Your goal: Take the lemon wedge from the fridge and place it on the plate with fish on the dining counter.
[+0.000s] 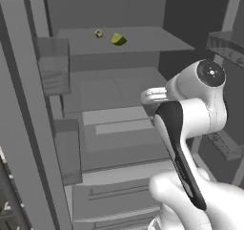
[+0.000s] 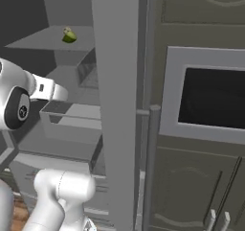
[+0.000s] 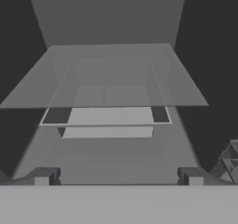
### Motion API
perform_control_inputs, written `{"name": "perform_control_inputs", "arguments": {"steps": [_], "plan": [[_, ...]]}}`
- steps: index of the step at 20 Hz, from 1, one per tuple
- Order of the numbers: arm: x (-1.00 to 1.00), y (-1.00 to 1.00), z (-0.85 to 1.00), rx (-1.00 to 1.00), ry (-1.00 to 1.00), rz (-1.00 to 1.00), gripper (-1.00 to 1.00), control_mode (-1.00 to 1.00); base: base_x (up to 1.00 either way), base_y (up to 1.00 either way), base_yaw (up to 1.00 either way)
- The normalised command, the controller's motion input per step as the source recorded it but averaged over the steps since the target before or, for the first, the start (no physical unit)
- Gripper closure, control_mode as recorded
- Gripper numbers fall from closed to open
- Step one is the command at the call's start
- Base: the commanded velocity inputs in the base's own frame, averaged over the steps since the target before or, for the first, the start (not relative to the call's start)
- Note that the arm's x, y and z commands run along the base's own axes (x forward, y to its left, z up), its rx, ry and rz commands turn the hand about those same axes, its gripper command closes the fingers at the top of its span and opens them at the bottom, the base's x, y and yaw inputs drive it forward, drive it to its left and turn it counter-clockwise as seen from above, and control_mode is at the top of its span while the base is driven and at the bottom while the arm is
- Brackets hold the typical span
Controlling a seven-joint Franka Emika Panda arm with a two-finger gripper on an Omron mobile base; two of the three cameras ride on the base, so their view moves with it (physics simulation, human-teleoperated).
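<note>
The fridge (image 1: 24, 105) stands open in front of me, its grey door (image 2: 117, 105) edge-on in the right base view. The lemon wedge (image 1: 118, 39) (image 2: 70, 35), small and yellow-green, lies on the upper shelf (image 1: 152, 42). My gripper (image 3: 118, 179) is open, with nothing between its dark fingertips (image 3: 44, 176). It points into the fridge at a lower glass shelf (image 3: 107, 79), well below the wedge and a little to its right. The white hand (image 1: 153, 95) (image 2: 48, 91) reaches in level with the middle of the fridge.
A small round beige-brown item (image 1: 98, 33) sits just left of the wedge. Door bins (image 1: 52, 67) (image 1: 224, 43) flank the opening on both sides. Drawers (image 1: 119, 124) fill the lower fridge. Dark cabinets with a built-in oven window (image 2: 213, 98) stand to the right.
</note>
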Motion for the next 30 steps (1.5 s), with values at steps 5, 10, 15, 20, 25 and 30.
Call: {"name": "perform_control_inputs", "arguments": {"steps": [5,10,15,20,25,30], "plan": [[0.0,0.0,0.0,0.0,0.0,0.0,-1.0,1.0,0.82,-0.02,-0.08],[0.0,0.0,0.0,0.0,0.0,0.0,-1.0,1.0,0.38,0.49,-0.07],[0.0,0.0,0.0,0.0,0.0,0.0,-1.0,1.0,0.0,0.34,0.0],[0.0,0.0,0.0,0.0,0.0,0.0,-1.0,1.0,-0.23,0.21,0.0],[0.0,0.0,0.0,0.0,0.0,0.0,-1.0,1.0,0.38,0.02,-0.03],[0.0,0.0,0.0,0.0,0.0,0.0,-1.0,1.0,0.8,0.0,0.0]]}}
